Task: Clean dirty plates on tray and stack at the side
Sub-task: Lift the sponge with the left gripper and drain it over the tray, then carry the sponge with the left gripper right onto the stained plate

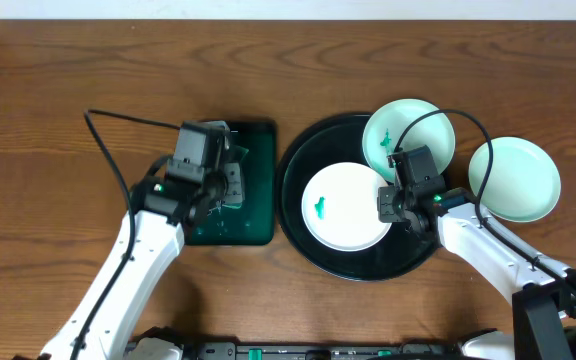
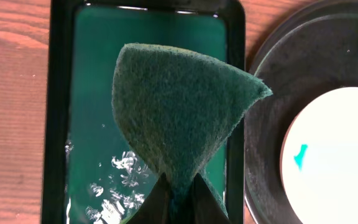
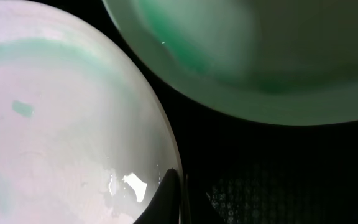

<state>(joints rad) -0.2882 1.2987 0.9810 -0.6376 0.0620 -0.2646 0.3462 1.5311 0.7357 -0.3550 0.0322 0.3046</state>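
Probably wipe prep: left fingers grip scouring pad over green tray; right fingers pinch rim of centre plate. Next, I'd guess: pad onto smear.

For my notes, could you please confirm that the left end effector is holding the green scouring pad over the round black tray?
Not quite: the left end effector holds the green scouring pad over the rectangular dark green tray, beside the round black tray, as the left wrist view shows.
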